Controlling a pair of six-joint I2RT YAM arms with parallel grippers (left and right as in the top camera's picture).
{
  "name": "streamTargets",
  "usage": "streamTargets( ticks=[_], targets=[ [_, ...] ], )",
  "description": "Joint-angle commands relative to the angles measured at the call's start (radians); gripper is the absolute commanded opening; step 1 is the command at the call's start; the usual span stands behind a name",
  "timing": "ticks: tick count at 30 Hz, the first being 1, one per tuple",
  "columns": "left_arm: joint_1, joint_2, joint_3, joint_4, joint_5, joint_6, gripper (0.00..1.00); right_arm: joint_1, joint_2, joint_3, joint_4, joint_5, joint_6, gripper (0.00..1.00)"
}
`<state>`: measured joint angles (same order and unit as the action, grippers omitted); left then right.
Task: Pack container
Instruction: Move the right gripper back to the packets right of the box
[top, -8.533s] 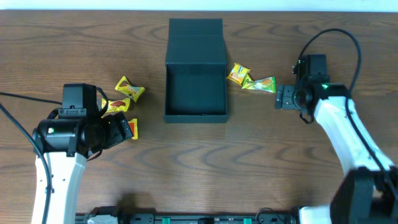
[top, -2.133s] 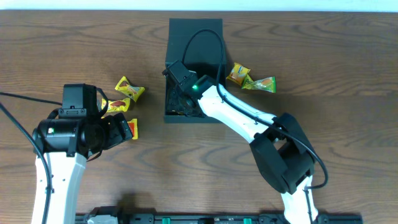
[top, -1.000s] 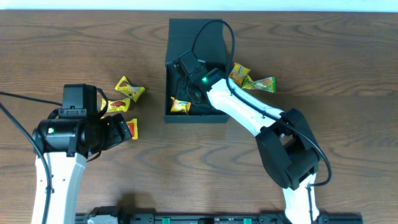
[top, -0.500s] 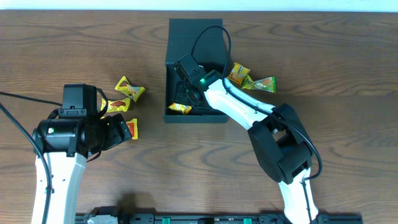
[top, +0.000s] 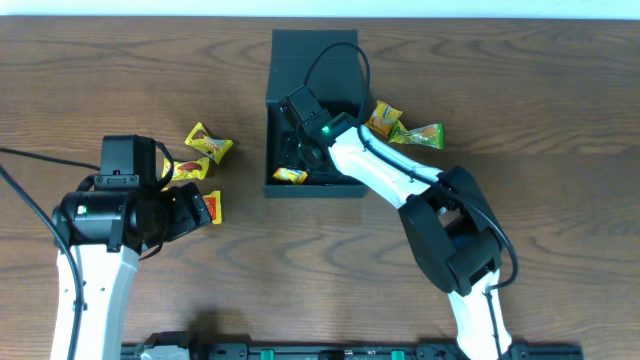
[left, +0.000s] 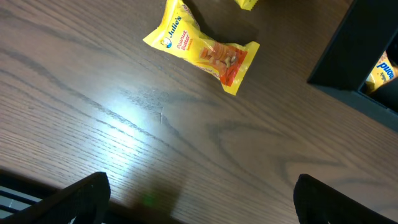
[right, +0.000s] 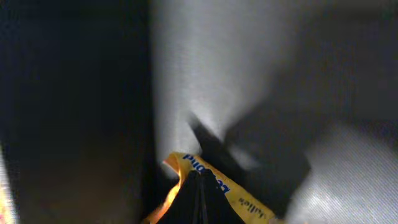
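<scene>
We've got the container (top: 315, 188) at the far middle of the bench (top: 500, 260), its lid (top: 315, 60) lying behind it. One packet (top: 291, 175) sits in its near-left corner, the right hand (right: 198, 190) over it. Two packets (top: 383, 118) lie just right of it; three packets (top: 208, 144) are out left.

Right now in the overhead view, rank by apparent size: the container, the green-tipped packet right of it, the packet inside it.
1. container
2. green-tipped packet
3. packet inside, though it sits lower and may be partly hidden
</scene>
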<state>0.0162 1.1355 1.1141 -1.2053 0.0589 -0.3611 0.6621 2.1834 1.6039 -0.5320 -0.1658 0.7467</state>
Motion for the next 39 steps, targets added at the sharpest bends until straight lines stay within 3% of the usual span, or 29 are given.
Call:
streamTargets(
  ticks=[1, 17, 23, 31, 39],
  targets=[
    [0.002, 0.002, 0.007, -0.006, -0.018, 0.018, 0.95, -0.006, 0.004, 0.016, 0.01, -0.035, -0.065, 0.03],
    [0.002, 0.002, 0.007, -0.006, -0.018, 0.018, 0.96, -0.006, 0.004, 0.016, -0.014, -0.074, -0.11, 0.04],
    [0.002, 0.002, 0.007, -0.006, -0.027, 0.025, 0.95, -0.009, -0.03, 0.039, -0.011, -0.018, -0.245, 0.09],
    [0.002, 0.01, 0.007, -0.003, -0.078, 0.074, 0.96, -0.013, -0.118, 0.153, -0.183, 0.065, -0.49, 0.4],
    [0.002, 0.016, 0.007, 0.018, -0.078, 0.066, 0.96, -0.049, -0.185, 0.213, -0.394, 0.252, -0.596, 0.53]
  ],
)
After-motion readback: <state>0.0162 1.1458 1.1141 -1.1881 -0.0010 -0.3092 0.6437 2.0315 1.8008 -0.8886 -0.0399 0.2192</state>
